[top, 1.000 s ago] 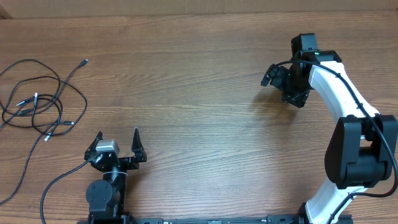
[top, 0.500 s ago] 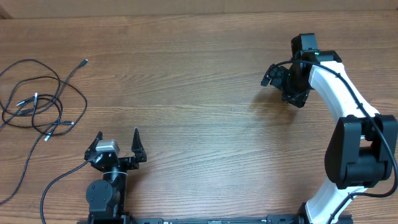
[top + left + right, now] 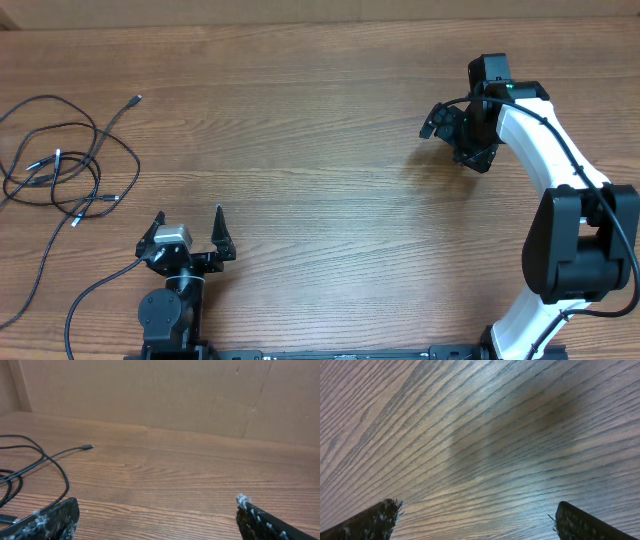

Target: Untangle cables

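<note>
A brown wooden table (image 3: 300,150) fills the overhead view, its grain running left to right in long streaks, some darker and some lighter. Along its far edge stands a plain tan wall (image 3: 140,395), matte and board-like, which meets the tabletop in a straight line. A slanted seam (image 3: 257,400) crosses the wall on the right, and at the far left a second panel (image 3: 7,385) joins it at a corner. The light is soft and even. In the right wrist view the wood carries a pale sheen (image 3: 445,495) low down and a blurred, dark shadow (image 3: 545,415) higher up.
</note>
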